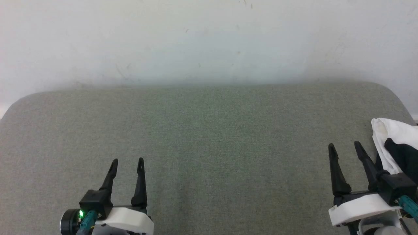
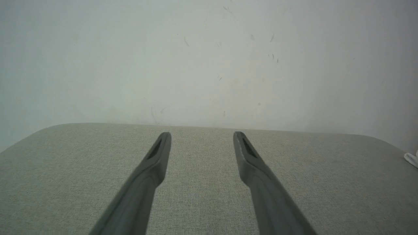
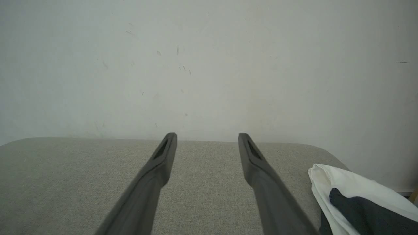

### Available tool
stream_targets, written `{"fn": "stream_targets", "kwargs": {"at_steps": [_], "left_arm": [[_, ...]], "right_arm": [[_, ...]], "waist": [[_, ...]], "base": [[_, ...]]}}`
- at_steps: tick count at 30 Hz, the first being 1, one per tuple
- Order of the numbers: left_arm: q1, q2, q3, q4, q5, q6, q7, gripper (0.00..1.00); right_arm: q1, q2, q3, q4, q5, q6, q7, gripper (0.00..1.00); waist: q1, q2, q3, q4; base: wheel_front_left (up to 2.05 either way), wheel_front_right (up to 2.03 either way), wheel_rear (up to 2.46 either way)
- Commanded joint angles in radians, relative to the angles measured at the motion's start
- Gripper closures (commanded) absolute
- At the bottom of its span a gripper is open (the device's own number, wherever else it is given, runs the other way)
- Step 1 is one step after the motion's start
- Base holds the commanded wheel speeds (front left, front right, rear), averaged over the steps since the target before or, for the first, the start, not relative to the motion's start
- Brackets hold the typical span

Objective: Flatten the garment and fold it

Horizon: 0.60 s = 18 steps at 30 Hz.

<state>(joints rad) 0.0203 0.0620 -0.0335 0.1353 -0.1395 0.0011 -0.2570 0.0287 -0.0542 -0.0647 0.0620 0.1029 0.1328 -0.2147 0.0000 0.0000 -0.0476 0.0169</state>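
- The left gripper [image 1: 128,159] is at the lower left of the head view, over the near part of the bench [image 1: 209,130]; its two dark fingers stand apart with a medium gap and hold nothing; in the left wrist view the woven bench cover shows between them.
- The right gripper [image 1: 344,143] is at the lower right of the head view; its fingers are spread about as much, and nothing is between them; the outer finger is just beside the garment [image 1: 392,130], but I cannot tell if it touches the cloth.
- The garment lies bunched at the right end of the bench, near the rounded far corner, and the picture edge cuts it; a white fold is on the outside and a black part lies against it; in the right wrist view it is to the right of the fingers.
- The bench has a grey-green fabric cover and rounded corners; behind it stands a pale wall [image 1: 209,39] with small dark marks.
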Motion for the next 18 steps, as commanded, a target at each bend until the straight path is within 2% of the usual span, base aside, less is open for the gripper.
{"fn": "stream_targets", "kwargs": {"at_steps": [1,13,14,18], "left_arm": [[0.013,-0.005,0.001,0.005,-0.001,-0.001,-0.005,0.00],[0.019,-0.008,0.007,0.018,-0.007,-0.001,-0.005,0.00],[0.018,-0.008,0.009,0.020,-0.008,-0.001,-0.005,1.00],[0.014,-0.004,0.003,0.014,-0.001,0.000,0.002,1.00]], "right_arm": [[0.013,0.004,0.003,-0.003,0.000,-0.002,-0.005,0.00],[0.010,0.004,0.011,-0.004,0.014,-0.002,-0.003,0.00],[0.010,0.004,0.012,-0.003,0.015,-0.002,-0.003,1.00],[0.001,0.000,0.007,0.000,0.005,0.000,0.001,1.00]], "waist": [[0.0000,0.0000,0.000,-0.001],[0.0000,0.0000,0.009,-0.002],[0.0000,0.0000,0.008,-0.002],[0.0001,0.0000,0.009,-0.002]], "base": [[0.00,0.00,0.00],[0.00,0.00,0.00],[0.00,0.00,0.00],[0.00,0.00,0.00]]}}
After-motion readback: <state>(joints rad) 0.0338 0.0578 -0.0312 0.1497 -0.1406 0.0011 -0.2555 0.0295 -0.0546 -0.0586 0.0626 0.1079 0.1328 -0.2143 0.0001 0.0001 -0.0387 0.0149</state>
